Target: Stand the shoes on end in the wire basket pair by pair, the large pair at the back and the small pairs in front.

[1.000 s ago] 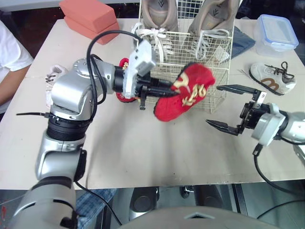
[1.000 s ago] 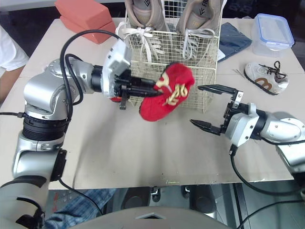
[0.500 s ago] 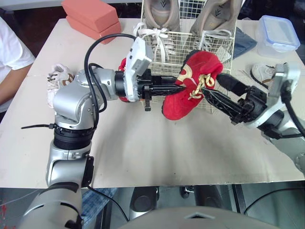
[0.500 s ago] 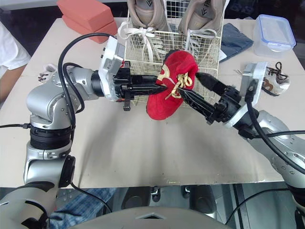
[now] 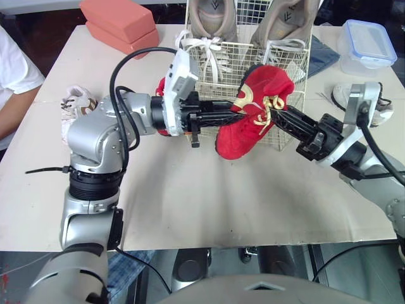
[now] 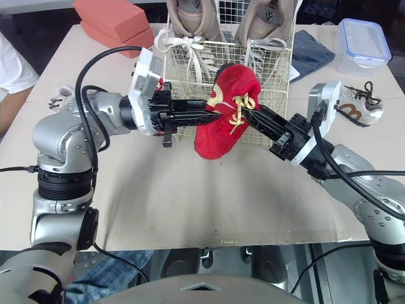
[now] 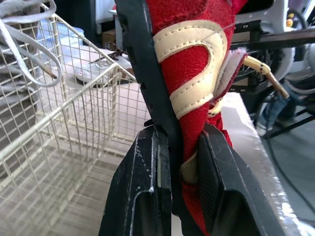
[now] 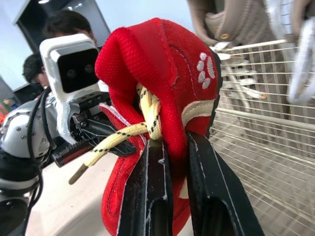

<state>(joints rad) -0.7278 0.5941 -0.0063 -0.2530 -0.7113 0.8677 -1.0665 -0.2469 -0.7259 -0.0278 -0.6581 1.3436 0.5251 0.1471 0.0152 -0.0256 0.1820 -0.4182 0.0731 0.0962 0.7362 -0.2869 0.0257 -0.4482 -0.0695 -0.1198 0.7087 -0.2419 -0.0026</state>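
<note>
A red shoe point(image 5: 253, 117) with yellow laces hangs in the air just in front of the wire basket point(image 5: 221, 69), toe down. My left gripper point(image 5: 237, 106) reaches in from the left, its fingers point(image 7: 147, 187) pressed on either side of the shoe's side wall. From the right, my right gripper point(image 5: 273, 113) is shut on the shoe's collar by the laces point(image 8: 147, 118). Two large beige shoes point(image 5: 215, 16) stand on end at the back of the basket. A second red shoe point(image 5: 163, 85) lies behind my left wrist, mostly hidden.
A small white shoe point(image 5: 76, 101) lies on the table at the left, and a white and brown shoe point(image 5: 380, 104) at the right behind my right wrist. Pink blocks point(image 5: 120, 22), a lidded plastic box point(image 5: 367, 44) and blue cloth point(image 5: 323, 54) sit at the back. A person point(image 5: 12, 76) is at the left edge.
My right gripper swung in from the right, where it stood open, and closed on the red shoe. The left gripper raised the shoe slightly toward the basket front.
</note>
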